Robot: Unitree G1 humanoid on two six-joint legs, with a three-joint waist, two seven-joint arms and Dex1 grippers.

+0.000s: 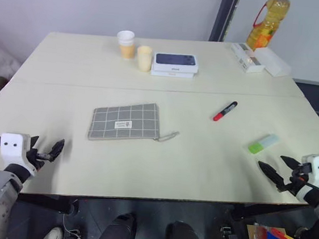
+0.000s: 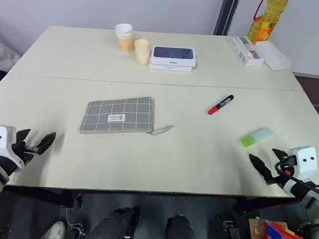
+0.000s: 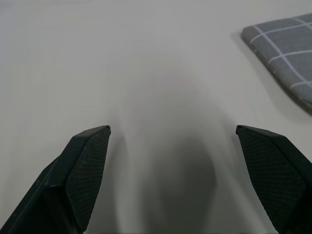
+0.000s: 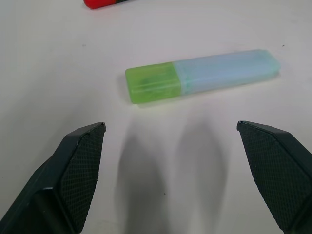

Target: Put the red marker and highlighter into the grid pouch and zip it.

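The left eye view shows the flat grey fabric grid pouch [image 1: 125, 121] with white lines lying in the middle of the pale table [image 1: 69, 58], its grey pull cord [image 1: 167, 137] stretched out to one side. Whether the zipper is open cannot be told from here. The slim red marker [image 1: 225, 111] with a black barrel and red end lies on the table well apart from the pouch, toward the robot's right. The short lime-green highlighter [image 1: 263, 143] with a pale translucent cap lies nearer the right edge, also on the bare table. So, by this picture, no step of the task is done: both pens are outside the pouch, and the zipping is left as well.

The right gripper [image 1: 276, 172] hovers just beside the highlighter, with its two black fingers spread wide and nothing between them. The left gripper [image 1: 50, 151] stands near the front left edge, well apart from the pouch, also spread wide and empty.
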